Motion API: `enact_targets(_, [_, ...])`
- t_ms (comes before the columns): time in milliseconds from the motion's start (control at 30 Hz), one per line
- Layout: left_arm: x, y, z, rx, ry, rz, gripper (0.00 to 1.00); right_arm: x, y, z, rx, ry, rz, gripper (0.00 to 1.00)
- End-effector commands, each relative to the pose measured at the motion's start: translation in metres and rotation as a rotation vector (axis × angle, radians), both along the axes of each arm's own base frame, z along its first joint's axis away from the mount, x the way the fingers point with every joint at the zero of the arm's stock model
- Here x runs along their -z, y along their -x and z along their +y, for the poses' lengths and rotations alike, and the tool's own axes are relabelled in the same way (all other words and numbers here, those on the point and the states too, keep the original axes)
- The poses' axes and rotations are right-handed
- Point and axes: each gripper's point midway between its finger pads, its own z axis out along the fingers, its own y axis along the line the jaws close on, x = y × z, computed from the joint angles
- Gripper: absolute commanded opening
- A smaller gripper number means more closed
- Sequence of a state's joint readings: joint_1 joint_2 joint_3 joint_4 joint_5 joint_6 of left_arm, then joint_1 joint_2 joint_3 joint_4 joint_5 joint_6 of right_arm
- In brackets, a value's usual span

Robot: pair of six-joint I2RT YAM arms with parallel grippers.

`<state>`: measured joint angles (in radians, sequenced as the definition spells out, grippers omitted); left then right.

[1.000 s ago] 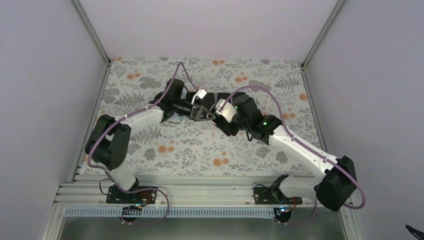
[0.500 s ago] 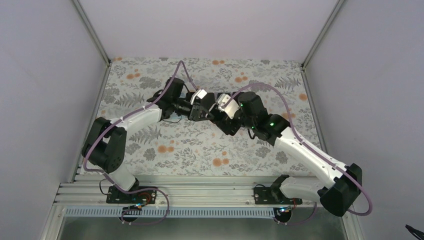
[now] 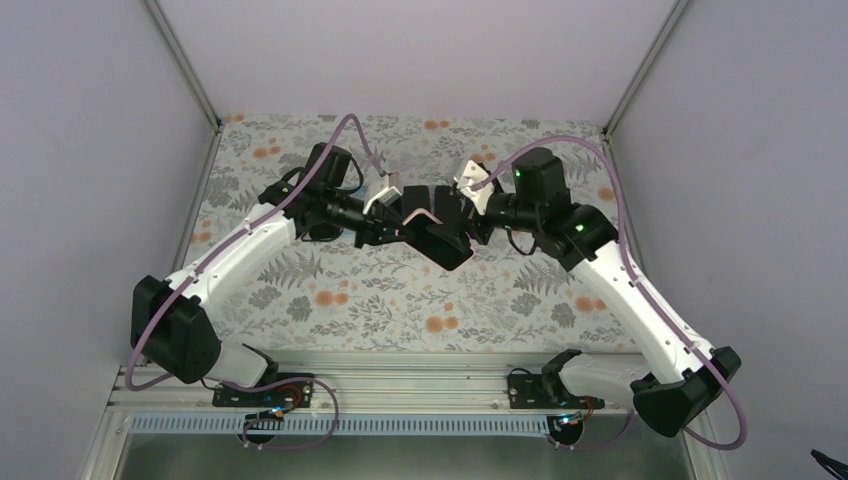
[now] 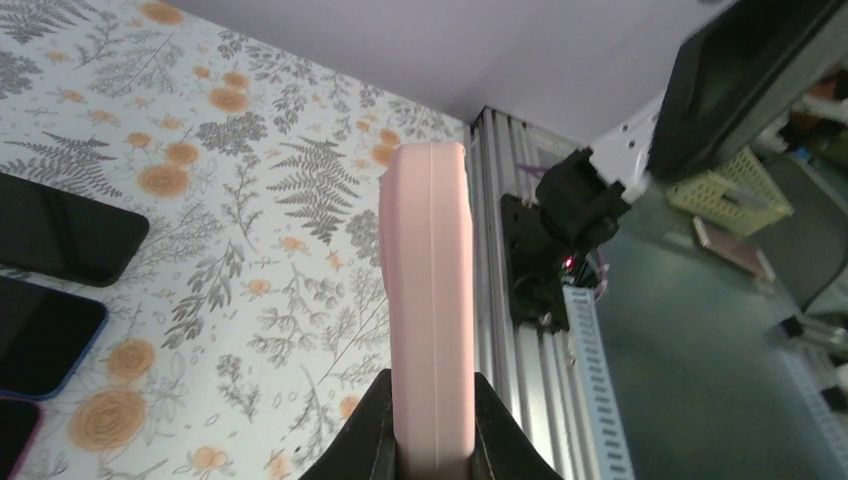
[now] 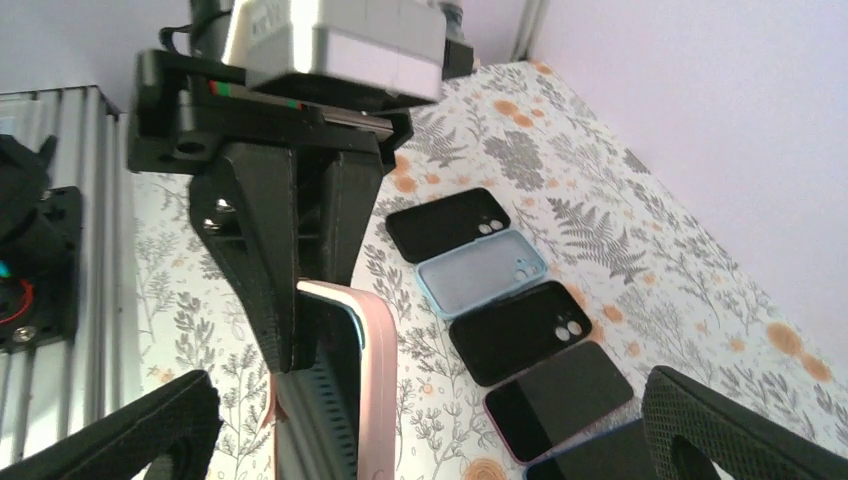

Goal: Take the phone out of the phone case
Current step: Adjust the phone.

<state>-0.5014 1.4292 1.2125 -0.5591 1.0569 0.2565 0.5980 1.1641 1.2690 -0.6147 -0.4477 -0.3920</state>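
Observation:
A phone in a pink case [image 3: 440, 240] is held up above the table between the two arms. My left gripper [image 3: 398, 215] is shut on its end. In the left wrist view the case's pink edge [image 4: 430, 290] runs straight out from between my left gripper [image 4: 432, 385] fingers. In the right wrist view the cased phone [image 5: 375, 390] stands on edge, dark screen facing left, with the left gripper's fingers [image 5: 270, 260] clamped on it. My right gripper [image 5: 430, 440] is open wide, its fingers on either side of the phone and not touching it.
Several phones and empty cases lie in a row on the floral table: a black case [image 5: 450, 222], a light blue case [image 5: 482, 270], another black case [image 5: 520, 330] and a dark phone [image 5: 560, 400]. Three dark phones [image 4: 60, 230] show at the left wrist view's left.
Both arms have risen. The left gripper has lifted the cased phone off the table, and the right gripper has opened wider.

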Motion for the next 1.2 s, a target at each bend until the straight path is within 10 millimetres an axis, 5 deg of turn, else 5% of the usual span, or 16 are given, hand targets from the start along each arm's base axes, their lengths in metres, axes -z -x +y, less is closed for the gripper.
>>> enact_targets(0, [-0.019, 0.015, 0.009, 0.088, -0.022, -0.161, 0.02, -0.015, 0.028, 0.004, -0.172, -0.007, -0.006, 0.99])
enact_targets(300, [-0.039, 0.014, 0.017, 0.077, -0.080, -0.303, 0.02, 0.012, 0.046, 0.007, -0.276, 0.055, 0.109, 0.98])
enact_targets(833, [-0.059, 0.020, 0.013, 0.099, -0.116, -0.453, 0.02, 0.026, 0.030, 0.019, -0.245, 0.064, 0.198, 0.53])
enact_targets(1167, [-0.060, 0.025, 0.004, 0.128, -0.140, -0.487, 0.02, 0.039, 0.029, 0.026, -0.249, 0.106, 0.222, 0.40])
